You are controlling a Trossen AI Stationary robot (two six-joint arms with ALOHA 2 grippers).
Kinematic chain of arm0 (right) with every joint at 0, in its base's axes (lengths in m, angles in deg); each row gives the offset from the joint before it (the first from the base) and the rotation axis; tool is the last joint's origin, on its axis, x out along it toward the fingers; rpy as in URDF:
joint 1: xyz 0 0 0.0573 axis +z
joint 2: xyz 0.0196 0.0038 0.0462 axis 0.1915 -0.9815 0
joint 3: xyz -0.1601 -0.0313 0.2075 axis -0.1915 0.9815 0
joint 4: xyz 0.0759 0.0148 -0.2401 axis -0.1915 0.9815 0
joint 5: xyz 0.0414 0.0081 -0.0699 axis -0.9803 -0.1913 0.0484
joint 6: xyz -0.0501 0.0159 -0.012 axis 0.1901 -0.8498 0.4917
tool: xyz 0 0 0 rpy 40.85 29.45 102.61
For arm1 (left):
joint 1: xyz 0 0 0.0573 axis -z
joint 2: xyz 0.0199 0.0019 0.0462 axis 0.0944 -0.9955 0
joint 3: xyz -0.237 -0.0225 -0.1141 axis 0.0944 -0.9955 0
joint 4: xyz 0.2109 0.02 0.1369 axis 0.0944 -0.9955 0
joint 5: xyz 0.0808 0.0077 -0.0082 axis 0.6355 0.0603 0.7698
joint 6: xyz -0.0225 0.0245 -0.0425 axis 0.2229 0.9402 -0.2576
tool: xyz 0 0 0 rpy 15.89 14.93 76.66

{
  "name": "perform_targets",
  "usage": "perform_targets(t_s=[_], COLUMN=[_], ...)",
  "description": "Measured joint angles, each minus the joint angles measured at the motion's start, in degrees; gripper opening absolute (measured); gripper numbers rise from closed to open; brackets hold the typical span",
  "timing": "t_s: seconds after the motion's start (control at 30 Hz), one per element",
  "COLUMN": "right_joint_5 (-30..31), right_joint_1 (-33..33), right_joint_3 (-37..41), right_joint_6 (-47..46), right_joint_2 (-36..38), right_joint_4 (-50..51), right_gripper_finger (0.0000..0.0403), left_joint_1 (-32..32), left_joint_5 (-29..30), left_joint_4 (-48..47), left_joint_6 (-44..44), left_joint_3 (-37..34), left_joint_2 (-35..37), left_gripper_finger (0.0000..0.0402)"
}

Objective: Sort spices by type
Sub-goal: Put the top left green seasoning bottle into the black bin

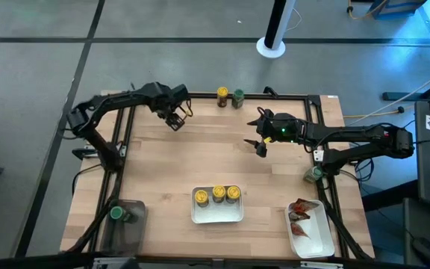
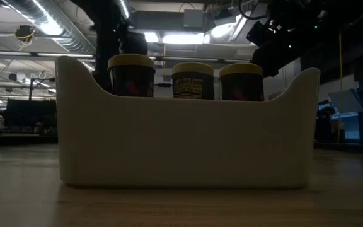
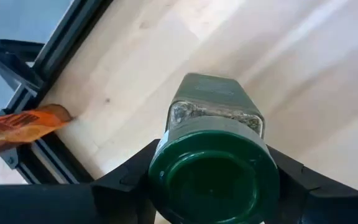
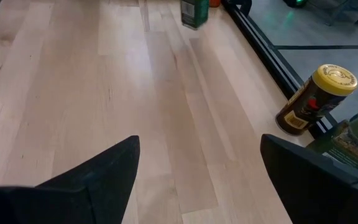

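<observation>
My left gripper (image 1: 174, 117) is near the table's far left, shut on a green-capped spice jar (image 3: 213, 124). My right gripper (image 1: 260, 143) hangs open over the far middle of the table with nothing between its fingers (image 4: 104, 174). A yellow-capped jar (image 1: 222, 95) and a green-capped jar (image 1: 238, 96) stand on their bases at the far edge. Three yellow-capped jars (image 1: 219, 193) stand in a white tray (image 1: 217, 215). Red-orange packets (image 1: 299, 211) lie in another white tray (image 1: 316, 240). My left gripper pinches the jar between its two fingers at the green cap (image 3: 160, 168), one finger (image 3: 126, 183) on each side. The fingers come from above, pointing steeply down. The jar points along them, cap toward the wrist. I cannot tell whether its base (image 3: 210, 84) is clear of the wood.
A dark bin (image 1: 129, 232) at the near left corner holds a green-capped jar (image 1: 116, 213). An orange packet (image 3: 17, 127) lies by the black frame rail at the far left. Another green-capped jar (image 1: 312, 174) sits at the table's right edge. Bare wood spans the table's middle.
</observation>
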Motion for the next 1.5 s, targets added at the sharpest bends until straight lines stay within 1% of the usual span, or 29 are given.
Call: perform_targets(t_s=[0.33, 0.43, 0.53, 0.7, 0.8, 0.93, 1.07, 1.27, 1.37, 1.5], right_joint_5=[0.0, 0.0, 0.0, 0.0, 0.0, 0.0, 0.0, 0.0, 0.0, 0.0], right_joint_1=[0.0, 0.0, 0.0, 0.0, 0.0, 0.0, 0.0, 0.0, 0.0, 0.0], right_joint_3=[0.0, 0.0, 0.0, 0.0, 0.0, 0.0, 0.0, 0.0, 0.0, 0.0], right_joint_6=[0.0, 0.0, 0.0, 0.0, 0.0, 0.0, -0.1, -0.1, -0.1, -0.1], right_joint_2=[0.0, 0.0, 0.0, 0.0, 0.0, 0.0, 0.0, 0.0, 0.0, 0.0], right_joint_4=[0.0, 0.0, 0.0, 0.0, 0.0, 0.0, 0.0, 0.0, 0.0, 0.0], right_gripper_finger=[0.0333, 0.0333, 0.0333, 0.0333, 0.0333, 0.0333, 0.0333, 0.0333, 0.0333, 0.0333], left_joint_1=[8.6, 11.6, 14.4, 19.4, 23.1, 26.9, 29.0, 31.2, 31.8, 34.2], left_joint_5=[-0.6, -1.8, -4.3, -6.3, -8.8, -12.6, -16.1, -17.9, -17.5, -17.5], left_joint_4=[-5.4, -6.3, -7.2, -9.7, -10.4, -10.3, -10.8, -9.9, -8.9, -8.7], left_joint_6=[-3.9, -4.3, -5.5, -9.6, -9.6, -11.8, -13.3, -10.9, -12.2, -15.0], left_joint_3=[0.1, 0.1, 0.1, 0.2, 0.3, 0.3, 0.3, 0.3, 0.3, 0.3], left_joint_2=[4.0, 4.8, 6.1, 7.6, 8.2, 8.2, 7.1, 4.7, 3.8, 3.1], left_gripper_finger=[0.019, 0.019, 0.019, 0.019, 0.019, 0.019, 0.019, 0.0188, 0.0186, 0.0186])
